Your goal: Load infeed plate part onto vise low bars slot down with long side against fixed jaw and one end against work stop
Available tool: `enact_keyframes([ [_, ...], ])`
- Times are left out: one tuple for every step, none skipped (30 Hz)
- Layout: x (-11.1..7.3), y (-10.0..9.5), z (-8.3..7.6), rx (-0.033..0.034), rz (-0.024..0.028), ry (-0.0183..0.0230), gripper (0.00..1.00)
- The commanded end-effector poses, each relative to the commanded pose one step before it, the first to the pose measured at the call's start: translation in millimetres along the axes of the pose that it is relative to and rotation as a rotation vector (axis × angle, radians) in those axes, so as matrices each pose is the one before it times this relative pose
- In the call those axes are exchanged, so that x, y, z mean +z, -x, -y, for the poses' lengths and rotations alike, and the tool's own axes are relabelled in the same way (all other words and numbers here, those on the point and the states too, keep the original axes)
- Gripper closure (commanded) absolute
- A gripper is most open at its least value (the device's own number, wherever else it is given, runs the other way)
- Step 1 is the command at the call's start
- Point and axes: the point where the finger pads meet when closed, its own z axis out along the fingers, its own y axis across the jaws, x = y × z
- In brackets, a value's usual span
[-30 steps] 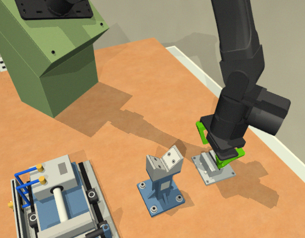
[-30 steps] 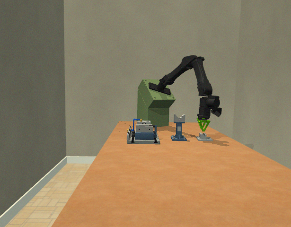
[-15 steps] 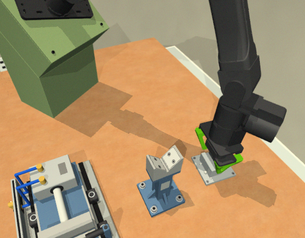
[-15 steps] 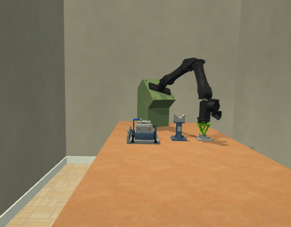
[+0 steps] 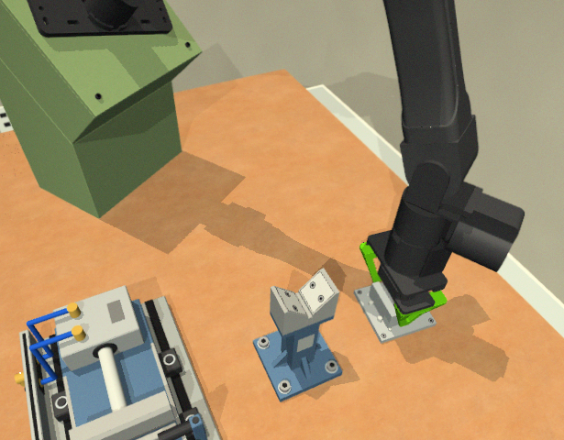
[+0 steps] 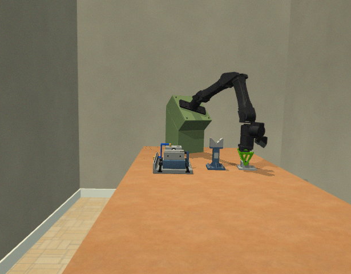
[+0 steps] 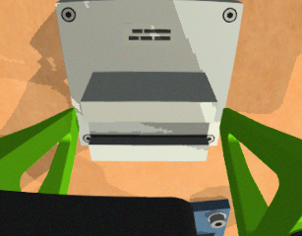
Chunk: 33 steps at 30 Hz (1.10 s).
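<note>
The part (image 7: 149,113) is a grey block lying on the infeed plate (image 7: 150,49). In the wrist view a dark slot runs along its near side. My gripper (image 7: 149,118) has green fingers, is open, and its fingers stand on either side of the part's two ends with small gaps. In the top view the gripper (image 5: 400,302) is low over the infeed plate, and the part (image 5: 381,299) is partly hidden by the wrist. The vise (image 5: 111,364) stands open at the front left. The V-block (image 5: 304,295) stands between vise and plate.
A green pedestal (image 5: 82,94) carrying the arm's base stands at the back left. The table's right edge (image 5: 533,293) runs close behind the infeed plate. In the exterior view the vise (image 6: 172,160), V-block (image 6: 216,153) and gripper (image 6: 245,157) stand in a row.
</note>
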Motion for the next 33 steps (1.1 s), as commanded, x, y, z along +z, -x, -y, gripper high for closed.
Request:
enact_keyframes([
  [0.59,9.23,4.77,0.00098,0.01850,-0.01234,0.19],
  [-0.53,1.26,1.28,-0.00036,0.00371,-0.00454,0.19],
  [-1.58,1.85,1.94,-0.00059,0.00521,-0.00640,0.19],
  [0.15,0.77,0.67,-0.00039,0.00247,-0.00260,0.19],
  [1.19,-0.18,-0.36,-0.00002,-0.00042,0.00064,0.19],
  [2.06,-0.88,-1.14,0.00013,-0.00235,0.00306,0.19],
  [1.93,-0.83,-1.08,-0.00003,-0.00221,0.00289,0.19],
  [0.00,0.00,0.00,0.00000,0.00000,0.00000,0.19],
  [0.00,0.00,0.00,0.00000,0.00000,0.00000,0.19],
  [-6.61,1.23,0.84,-0.00031,-0.00153,0.00201,0.19],
  [2.76,-0.88,-1.09,0.00006,-0.00164,0.00240,0.19],
  [3.14,-0.07,-0.02,-0.00019,0.00198,-0.00228,0.19],
  [2.52,-0.97,-1.15,0.00014,-0.00208,0.00268,0.19],
  [0.30,0.26,0.23,-0.00010,0.00092,-0.00109,0.19],
  [-2.02,0.84,0.79,-0.00021,0.00119,-0.00144,0.19],
  [-1.63,0.51,0.42,-0.00017,0.00028,-0.00031,0.19],
  [0.67,-0.49,-0.65,0.00003,-0.00098,0.00127,0.19],
  [1.12,-0.05,-0.04,-0.00001,-0.00011,0.00017,0.19],
  [1.25,-0.52,-0.61,0.00007,-0.00116,0.00149,0.19],
  [1.05,-0.44,-0.51,0.00007,-0.00097,0.00124,0.19],
  [0.07,0.12,0.12,-0.00004,0.00042,-0.00052,0.19],
  [-1.46,0.67,0.69,-0.00016,0.00126,-0.00157,0.19],
  [-1.63,0.89,0.97,-0.00022,0.00205,-0.00257,0.19],
  [-1.41,0.93,1.04,-0.00019,0.00241,-0.00302,0.19],
  [0.00,0.00,0.00,0.00000,0.00000,0.00000,0.19],
  [0.00,0.00,0.00,0.00000,0.00000,0.00000,0.19],
  [-0.15,0.07,0.07,-0.00004,0.00011,-0.00014,0.19],
  [0.16,-0.09,-0.11,0.00001,-0.00026,0.00033,0.19],
  [0.08,-0.03,-0.04,0.00000,-0.00007,0.00009,0.19],
  [0.02,-0.01,-0.01,0.00000,-0.00002,0.00002,0.19],
  [0.00,0.00,0.00,0.00000,0.00000,0.00000,0.19],
  [0.00,0.00,0.00,0.00000,-0.00001,0.00001,0.19],
  [0.00,0.00,0.00,0.00000,0.00000,0.00001,0.19],
])
